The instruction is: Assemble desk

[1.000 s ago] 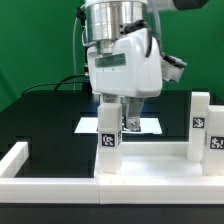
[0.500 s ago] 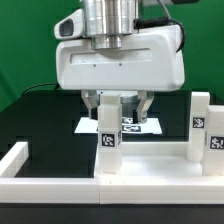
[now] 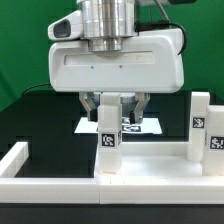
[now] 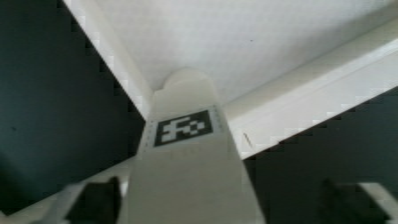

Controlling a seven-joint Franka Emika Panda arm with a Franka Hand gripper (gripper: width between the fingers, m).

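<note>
Black table [image 3: 40, 120], marker board [image 3: 150, 126] behind, perhaps flat

No words, brand names or numbers can be read anywhere. The only signs are black-and-white square tags, coded patterns rather than text. One stands on the upright white leg [image 3: 108, 133] near the middle of the desk top [image 3: 150, 172]; the wrist view shows another tag on the same leg close up, a black square with small white cells. Two more tags stand on two separate white uprights at the exterior view's right. Further tags lie on the marker board [image 3: 140, 126] on the bench [image 3: 40, 115], partly hidden, their patterns too small to make out.
</note>
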